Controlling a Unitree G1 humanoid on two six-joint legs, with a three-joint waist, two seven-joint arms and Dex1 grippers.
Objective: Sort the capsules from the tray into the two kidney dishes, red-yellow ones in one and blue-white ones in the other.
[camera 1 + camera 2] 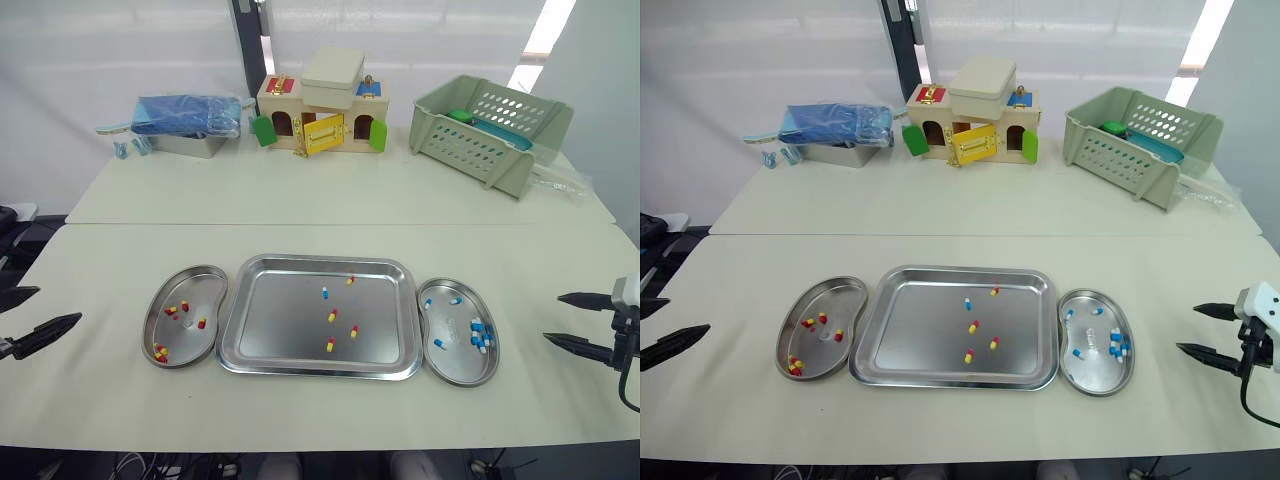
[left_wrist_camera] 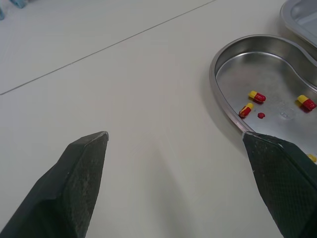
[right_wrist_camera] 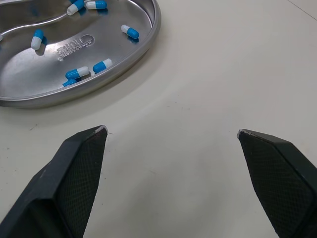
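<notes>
You have a pale table (image 1: 300,200) with the steel tray (image 1: 318,263) centred near the front edge. Across the back, well away from the tray, there's a green slotted basket (image 1: 490,130) on the right. A wooden toy house (image 1: 320,120) with a beige box (image 1: 333,68) on its roof sits mid. A blue bundle (image 1: 185,115) lies in a metal tub on the left.

Two kidney dishes flank the tray, each just beside a short side. The left dish (image 1: 195,290) is on the robot's left, the right dish (image 1: 460,360) on its right.

Left gripper (image 2: 174,136): jaws spread wide, nothing held, over bare table left of the left dish. From its wrist camera, one fingertip (image 2: 277,163) sits right at the dish rim. Whether it touches, you can't tell.

Right gripper (image 3: 171,130): jaws also spread wide and empty, over bare table right of the right dish, clear of its rim.

Capsule status:
- Tray: four red-yellow capsules (image 1: 332,316) scattered right of centre, plus one blue-white capsule (image 1: 325,294) among them.
- Left dish: a handful of red-yellow ones (image 2: 256,96), all one colour pair, and a tiny red speck (image 2: 261,115) on the floor of the dish.
- Right dish: several blue-white ones (image 3: 101,66), most clustered towards the outer side.
</notes>
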